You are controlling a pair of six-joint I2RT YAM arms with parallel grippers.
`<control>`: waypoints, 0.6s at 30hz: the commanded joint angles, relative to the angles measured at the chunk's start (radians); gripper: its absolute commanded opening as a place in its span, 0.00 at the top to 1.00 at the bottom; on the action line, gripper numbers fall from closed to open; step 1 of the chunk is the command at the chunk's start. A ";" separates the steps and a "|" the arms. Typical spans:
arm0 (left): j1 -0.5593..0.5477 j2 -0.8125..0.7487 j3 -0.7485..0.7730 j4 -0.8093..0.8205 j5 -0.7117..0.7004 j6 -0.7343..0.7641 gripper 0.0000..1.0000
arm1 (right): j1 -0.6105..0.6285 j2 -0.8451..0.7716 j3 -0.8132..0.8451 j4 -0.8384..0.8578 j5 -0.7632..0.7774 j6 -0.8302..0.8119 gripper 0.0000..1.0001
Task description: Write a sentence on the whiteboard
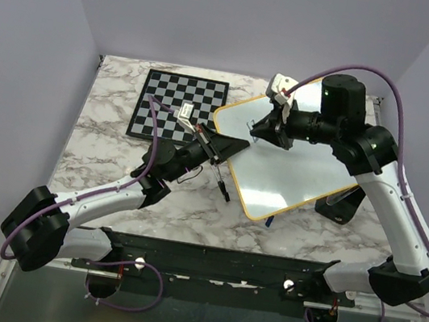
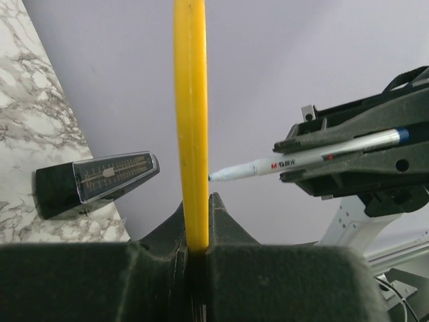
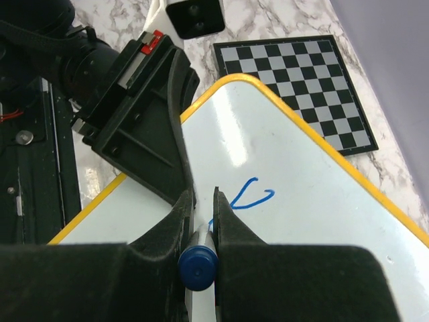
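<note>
The whiteboard (image 1: 294, 174) with its yellow frame lies tilted right of centre. My left gripper (image 1: 233, 146) is shut on its left frame edge; in the left wrist view the yellow frame (image 2: 191, 114) stands between the closed jaws of that gripper (image 2: 198, 201). My right gripper (image 1: 261, 132) is shut on a white marker with a blue end (image 3: 198, 267), its tip at the board's upper left. In the right wrist view, a blue V-shaped stroke (image 3: 251, 196) lies just beyond this gripper (image 3: 204, 194). No other writing shows. The marker also shows in the left wrist view (image 2: 315, 155).
A black-and-white chessboard (image 1: 178, 106) lies at the back left, next to the whiteboard. A small black pen-like object (image 1: 222, 187) lies on the marble by the board's near-left edge. A black block (image 1: 338, 205) sits under the board's right side. A dark wedge with a grey face (image 2: 100, 178) rests on the marble.
</note>
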 commanded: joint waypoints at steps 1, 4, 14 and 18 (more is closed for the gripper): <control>0.011 -0.062 0.037 0.244 -0.037 -0.058 1.00 | -0.005 -0.048 -0.060 -0.058 -0.018 0.002 1.00; 0.015 -0.065 0.037 0.242 -0.036 -0.057 1.00 | -0.007 -0.074 -0.099 -0.053 -0.015 0.005 1.00; 0.015 -0.059 0.036 0.245 -0.020 -0.066 1.00 | -0.008 -0.024 0.073 -0.021 -0.023 0.045 1.00; 0.015 -0.060 0.034 0.245 -0.013 -0.067 1.00 | -0.010 0.004 0.087 -0.012 -0.005 0.038 1.00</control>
